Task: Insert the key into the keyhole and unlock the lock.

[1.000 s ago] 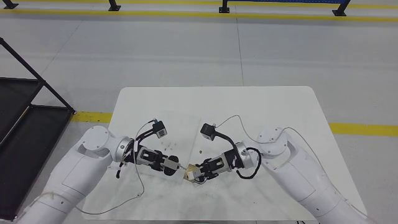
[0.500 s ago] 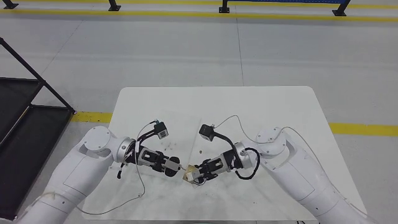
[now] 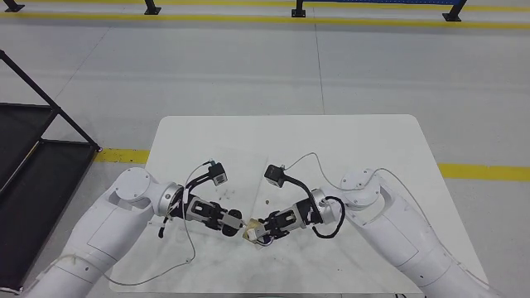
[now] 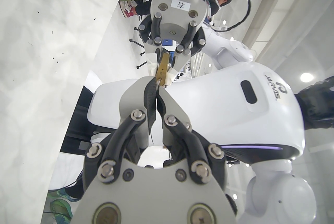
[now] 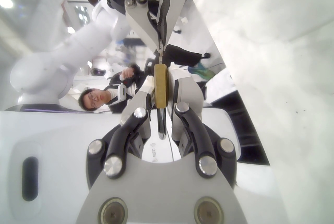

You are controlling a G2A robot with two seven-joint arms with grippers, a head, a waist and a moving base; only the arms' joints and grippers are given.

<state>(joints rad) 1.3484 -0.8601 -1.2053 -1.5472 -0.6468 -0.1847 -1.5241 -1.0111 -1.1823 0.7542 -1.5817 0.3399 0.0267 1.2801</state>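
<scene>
A brass padlock (image 5: 160,86) is held above the table's front middle, my right gripper (image 5: 161,90) shut on its body and its steel shackle (image 5: 161,128) pointing back toward the wrist. Facing it, my left gripper (image 4: 156,85) is shut on a small metal key (image 5: 161,51). The key's blade reaches the lock's end face (image 4: 162,69); how deep it sits I cannot tell. In the top view the left gripper (image 3: 235,222) and right gripper (image 3: 263,229) meet tip to tip at the lock (image 3: 251,232).
The white table (image 3: 331,145) spreads out behind the arms, with a few small dark specks (image 3: 268,201) on it. A black rack (image 3: 25,157) stands off the table's left side. Cables (image 3: 310,159) loop from both wrists.
My left gripper has edged toward the lock with the key, closing the gap. The right gripper with the lock has stayed still.
</scene>
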